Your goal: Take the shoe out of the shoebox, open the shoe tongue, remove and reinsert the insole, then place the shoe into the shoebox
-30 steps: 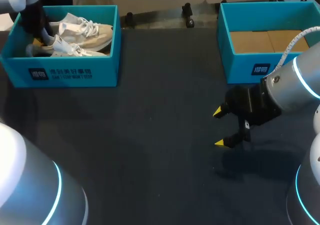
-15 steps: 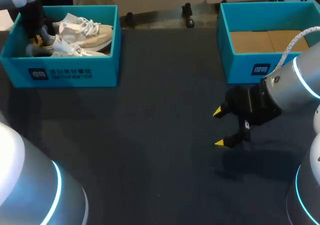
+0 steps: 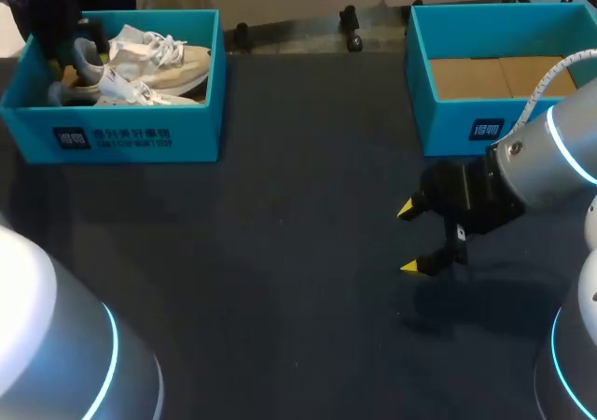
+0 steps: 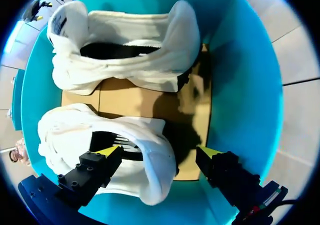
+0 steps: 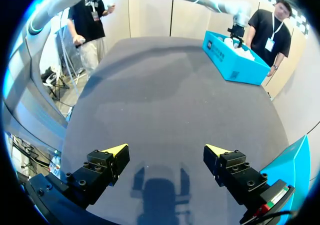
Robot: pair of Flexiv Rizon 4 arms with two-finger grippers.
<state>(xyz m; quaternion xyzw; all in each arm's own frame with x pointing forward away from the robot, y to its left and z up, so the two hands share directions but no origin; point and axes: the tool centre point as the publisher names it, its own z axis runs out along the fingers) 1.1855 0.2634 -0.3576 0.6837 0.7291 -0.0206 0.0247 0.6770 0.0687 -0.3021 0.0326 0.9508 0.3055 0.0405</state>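
Your left gripper (image 4: 159, 151) is down inside the open teal cardboard shoebox (image 3: 140, 140) at the table's far left, at the heel end of the box. Its fingers are spread wide and hold nothing. One yellow tip sits over the dark opening of the farther white lace-up sneaker (image 4: 65, 135). The other tip is outside the heel, over the box's brown cardboard floor (image 4: 130, 97) and apart from the shoe, so the heel collar lies between the fingers, unclamped. The second white sneaker (image 4: 150, 72) lies just beside the first, nearer the front wall of the box, a strip of floor between them. The box's end wall is close behind the outer finger.

The dark cloth table (image 3: 280, 252) spans the middle. Your right gripper (image 3: 409, 239) hangs above it, fingers wide apart, holding nothing, well apart from the shoebox. A second open teal box (image 3: 448, 126) with a brown cardboard bottom (image 3: 476, 77) stands at the far right, near the right arm.
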